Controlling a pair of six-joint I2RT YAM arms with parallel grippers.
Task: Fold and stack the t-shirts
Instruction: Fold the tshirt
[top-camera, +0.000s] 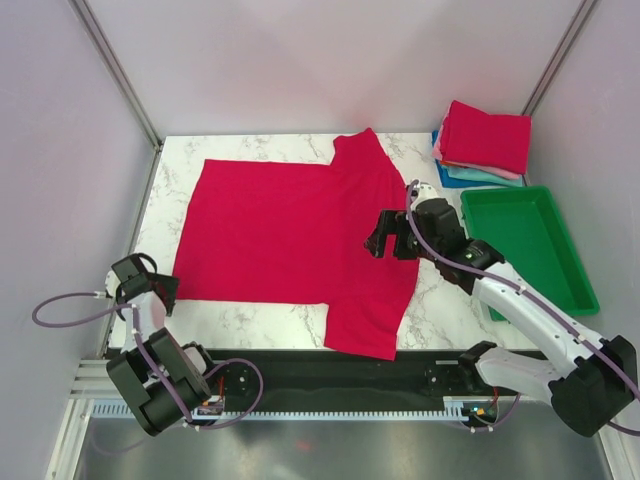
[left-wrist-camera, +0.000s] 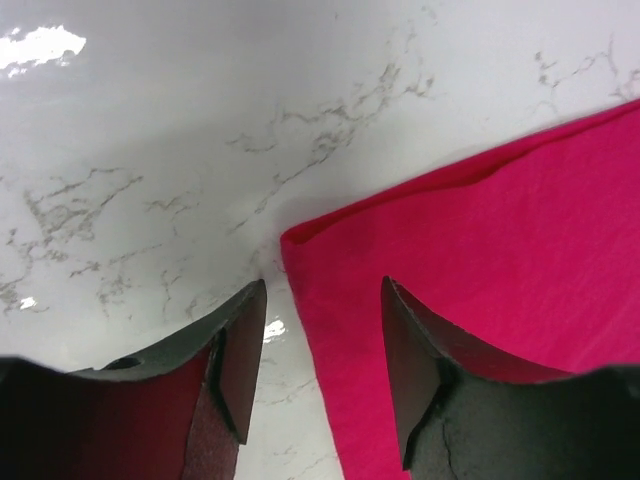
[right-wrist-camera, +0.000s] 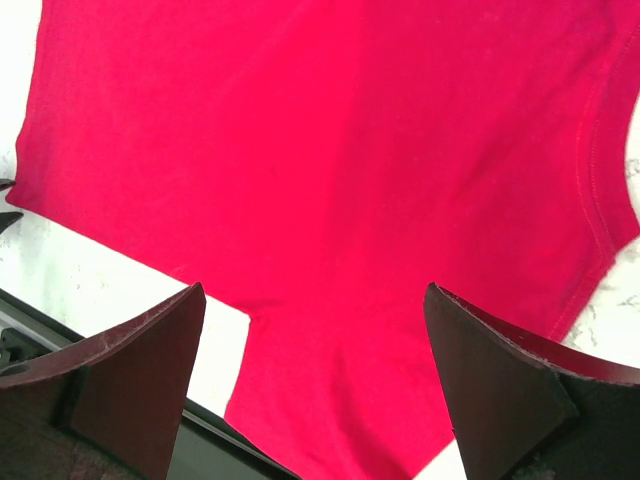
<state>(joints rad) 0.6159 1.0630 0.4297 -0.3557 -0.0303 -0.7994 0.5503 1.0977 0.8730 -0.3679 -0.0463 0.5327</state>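
The white bench (top-camera: 260, 315) holds one red t-shirt (top-camera: 280, 235) lying flat in the middle. Four folded t-shirts (top-camera: 485, 145) are stacked at 2 o'clock, with one green tray (top-camera: 525, 245) at 3. Of the two tools, the left tool (left-wrist-camera: 320, 300) is at the shirt's 8 o'clock corner and the right tool (right-wrist-camera: 315, 300) is over the shirt. Both are released.

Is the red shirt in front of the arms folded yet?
No, spread out: the red shirt lies flat, both sleeves sticking out.

Green tray (top-camera: 525, 245) and folded t-shirts (top-camera: 487, 140) block the right side; left marble strip (top-camera: 160, 230) passable.
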